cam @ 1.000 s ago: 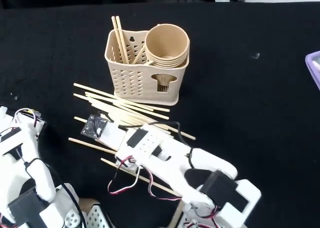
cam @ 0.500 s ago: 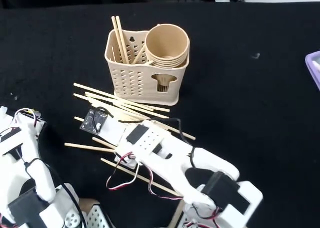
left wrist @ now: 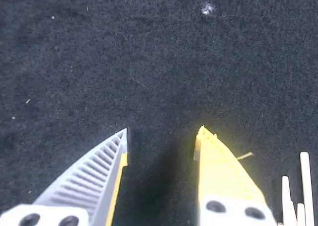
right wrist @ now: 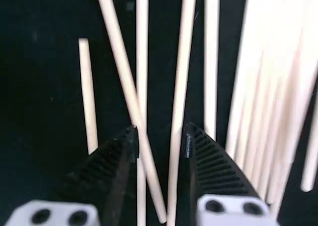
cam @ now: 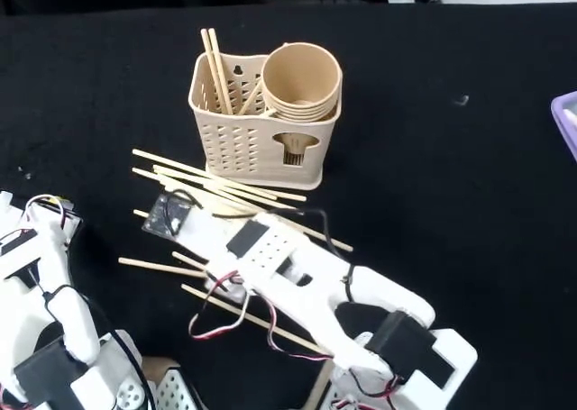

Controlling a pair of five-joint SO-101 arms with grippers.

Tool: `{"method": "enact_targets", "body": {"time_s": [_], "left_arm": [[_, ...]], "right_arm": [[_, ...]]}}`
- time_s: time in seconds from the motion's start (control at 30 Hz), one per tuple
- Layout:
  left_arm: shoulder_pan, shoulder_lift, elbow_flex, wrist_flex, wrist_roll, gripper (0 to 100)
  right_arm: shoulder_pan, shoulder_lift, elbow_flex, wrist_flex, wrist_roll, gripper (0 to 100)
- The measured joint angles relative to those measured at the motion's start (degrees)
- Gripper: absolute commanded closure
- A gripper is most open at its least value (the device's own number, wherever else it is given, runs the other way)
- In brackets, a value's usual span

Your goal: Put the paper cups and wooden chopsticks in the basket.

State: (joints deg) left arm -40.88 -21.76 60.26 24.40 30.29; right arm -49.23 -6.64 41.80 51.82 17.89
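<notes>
The left arm (cam: 45,311) sits at 7 o'clock on the black table (cam: 451,203). Its left gripper (left wrist: 163,134) hangs over bare cloth, fingers spread wide and holding nothing.

The right arm (cam: 297,275) rises from the 6 o'clock edge and stretches toward 10 o'clock. The right gripper (right wrist: 160,136) is low over the loose chopsticks (right wrist: 181,62), its fingers only narrowly apart. A few sticks run through the gap between the tips, but the fingers are not closed on them. Two single sticks (cam: 158,266) lie at 9 o'clock of the arm, apart from the rest.

Beyond the wrist, the main pile of chopsticks (cam: 216,189) fans across the table, just beside the basket (cam: 243,144) at its 6 o'clock side. The basket stands upright at about 11 o'clock on the table. Stacked paper cups (cam: 302,77) fill its 3 o'clock compartment, and a few upright chopsticks (cam: 216,68) lean in the 9 o'clock one.
</notes>
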Motion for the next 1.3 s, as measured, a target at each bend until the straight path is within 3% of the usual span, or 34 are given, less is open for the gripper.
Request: {"method": "enact_targets", "body": {"time_s": [0.2, 0.57, 0.63, 0.73, 0.83, 1.2, 1.3], "left_arm": [[0.0, 0.0, 0.0, 0.0, 0.0, 78], [0.0, 0.0, 0.0, 0.0, 0.0, 78], [0.0, 0.0, 0.0, 0.0, 0.0, 78], [0.0, 0.0, 0.0, 0.0, 0.0, 78], [0.0, 0.0, 0.0, 0.0, 0.0, 78], [0.0, 0.0, 0.0, 0.0, 0.0, 78], [0.0, 0.0, 0.0, 0.0, 0.0, 78]], "right_arm": [[0.0, 0.0, -0.8, -6.0, -4.7, 84.2], [-5.2, 9.9, -3.1, -8.7, -4.9, 84.4], [-5.2, 12.0, -4.9, -8.6, -4.9, 87.4], [-5.1, 13.2, -6.2, -8.5, -4.9, 99.5], [-4.9, 13.2, -6.8, -8.5, -4.9, 99.1], [-5.3, 0.3, -6.7, -1.3, -4.8, 98.8], [-2.4, -3.1, -6.7, -0.3, -4.8, 98.8]]}}
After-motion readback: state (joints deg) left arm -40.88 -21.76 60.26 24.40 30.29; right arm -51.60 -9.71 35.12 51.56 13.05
